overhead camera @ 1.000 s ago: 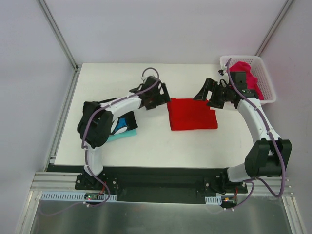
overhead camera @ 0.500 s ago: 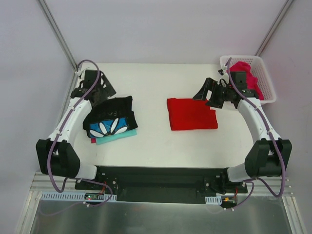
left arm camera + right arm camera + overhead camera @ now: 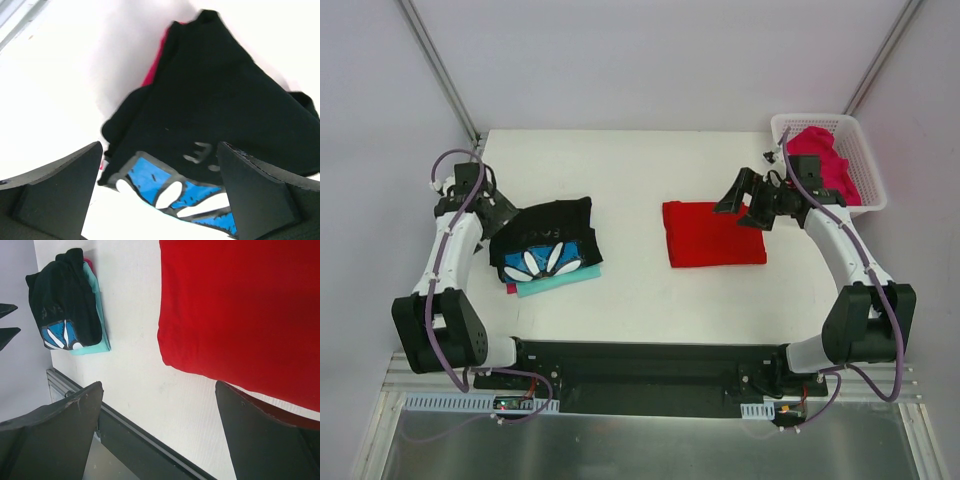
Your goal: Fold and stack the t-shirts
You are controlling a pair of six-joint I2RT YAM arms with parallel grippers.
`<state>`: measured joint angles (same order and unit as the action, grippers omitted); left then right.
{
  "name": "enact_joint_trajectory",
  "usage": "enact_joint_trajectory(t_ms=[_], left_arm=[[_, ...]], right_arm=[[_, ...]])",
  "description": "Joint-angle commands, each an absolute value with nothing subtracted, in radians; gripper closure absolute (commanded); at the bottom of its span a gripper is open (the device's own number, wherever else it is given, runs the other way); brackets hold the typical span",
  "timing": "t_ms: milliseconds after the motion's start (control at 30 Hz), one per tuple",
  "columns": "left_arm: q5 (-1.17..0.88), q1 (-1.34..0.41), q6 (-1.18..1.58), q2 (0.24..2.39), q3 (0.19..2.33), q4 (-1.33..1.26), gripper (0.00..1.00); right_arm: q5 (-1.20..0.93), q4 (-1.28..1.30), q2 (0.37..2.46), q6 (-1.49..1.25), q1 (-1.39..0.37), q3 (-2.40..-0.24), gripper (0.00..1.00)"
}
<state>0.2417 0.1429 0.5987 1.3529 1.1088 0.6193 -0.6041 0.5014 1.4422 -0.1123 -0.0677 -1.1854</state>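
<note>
The plain bright red t-shirt (image 3: 715, 233) lies folded into a flat rectangle in the middle of the white tabletop (image 3: 620, 160), well apart from the pile on the left, so it looks folded but not yet stacked. On that pile the black t-shirt with the blue-and-white flower print (image 3: 548, 245) sits folded on top. The magenta-pink t-shirt (image 3: 823, 158) is bunched up in the white plastic lattice basket (image 3: 868, 152) at the far right corner, seemingly not yet folded. Judging by this, stacking the red one and folding the magenta one remain.

The left jaws stand wide open and empty just beside the pile's left edge; the right jaws gape equally wide, empty, above the red shirt's right edge.

Under the black shirt only a teal cloth edge (image 3: 98, 315) and a pinkish-red sliver (image 3: 154, 75) show; how many garments lie there cannot be told. Whatever sits beneath the magenta shirt is hidden.
</note>
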Motion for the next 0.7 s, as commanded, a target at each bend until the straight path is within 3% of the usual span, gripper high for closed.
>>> enact_joint_trajectory(t_ms=[0, 200, 267, 400, 433, 467, 667], left_arm=[[0.233, 0.210, 0.601, 1.344, 1.098, 0.640, 0.01], [0.137, 0.351, 0.618, 1.425, 1.095, 0.644, 0.04], [0.055, 0.382, 0.636, 1.471, 1.088, 0.643, 0.20], [0.018, 0.407, 0.666, 1.488, 1.071, 0.634, 0.28], [0.017, 0.407, 0.666, 1.489, 1.069, 0.630, 0.32], [0.014, 0.408, 0.663, 1.493, 1.069, 0.626, 0.44], [0.020, 0.423, 0.650, 1.545, 1.074, 0.615, 0.66]], right_arm=[[-0.627, 0.474, 1.388, -0.121, -0.063, -1.174, 0.01], [-0.626, 0.469, 1.381, -0.129, -0.064, -1.170, 0.02], [-0.627, 0.466, 1.381, -0.130, -0.063, -1.167, 0.01], [-0.627, 0.462, 1.374, -0.132, -0.063, -1.157, 0.01], [-0.626, 0.460, 1.373, -0.132, -0.061, -1.152, 0.02], [-0.626, 0.462, 1.371, -0.132, -0.063, -1.151, 0.02], [-0.627, 0.457, 1.373, -0.133, -0.063, -1.144, 0.02]])
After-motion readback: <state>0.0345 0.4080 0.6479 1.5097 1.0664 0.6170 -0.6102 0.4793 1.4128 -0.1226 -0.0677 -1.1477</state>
